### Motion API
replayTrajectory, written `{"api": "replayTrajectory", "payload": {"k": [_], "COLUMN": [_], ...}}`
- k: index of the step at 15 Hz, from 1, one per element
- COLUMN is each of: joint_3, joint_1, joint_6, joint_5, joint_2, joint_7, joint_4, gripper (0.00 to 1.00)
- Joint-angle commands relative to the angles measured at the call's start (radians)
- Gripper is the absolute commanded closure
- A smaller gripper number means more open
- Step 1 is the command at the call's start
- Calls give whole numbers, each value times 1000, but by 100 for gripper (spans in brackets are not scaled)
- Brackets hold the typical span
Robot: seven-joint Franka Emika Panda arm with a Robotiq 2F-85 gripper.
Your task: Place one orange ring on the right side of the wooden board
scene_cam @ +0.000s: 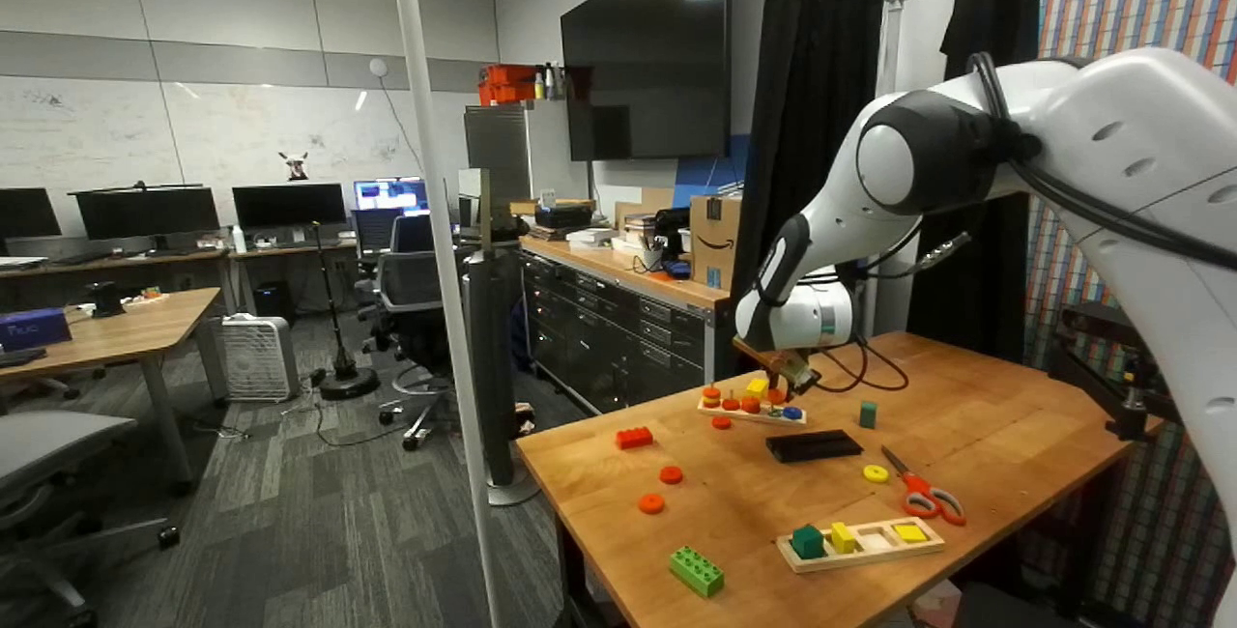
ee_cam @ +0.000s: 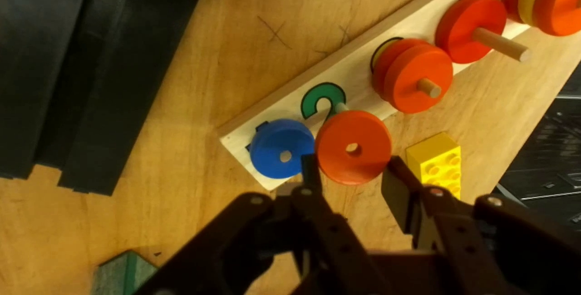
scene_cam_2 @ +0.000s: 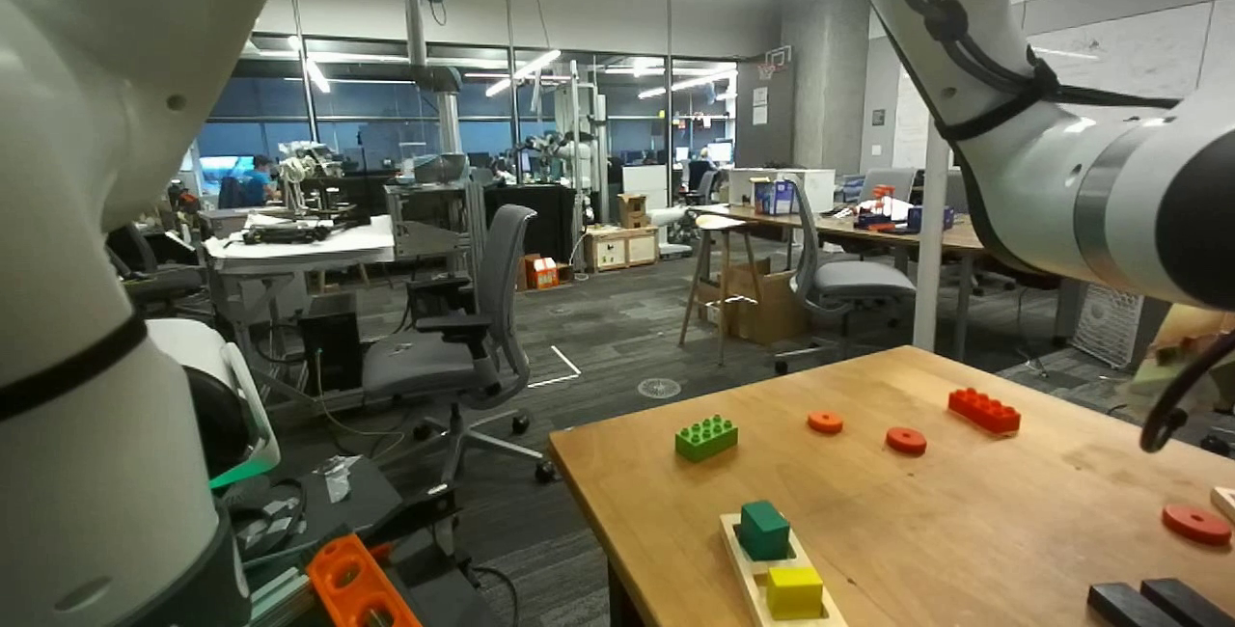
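One holed, round orange ring | gripper parted ring-wide, pinching its rim | pale oblong wooden board

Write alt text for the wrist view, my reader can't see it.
The gripper holds an orange ring that partly hides a peg and green 2 on a wooden board; other pegs carry blue, orange and yellow rings. A yellow block lies beside the board, with a black object upper left and a green block bottom left.
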Motion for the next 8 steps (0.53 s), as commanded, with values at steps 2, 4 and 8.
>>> {"api": "replayTrajectory", "payload": {"k": [2,4,8], "joint_3": [21,25,39], "joint_1": [-27,-32,-45], "joint_6": [-44,-54,-71], "joint_5": [28,29,32], "joint_2": [53,66,77], "joint_7": [-13,-14,-19], "joint_4": [92,110,133], "gripper": [82,82,82]}}
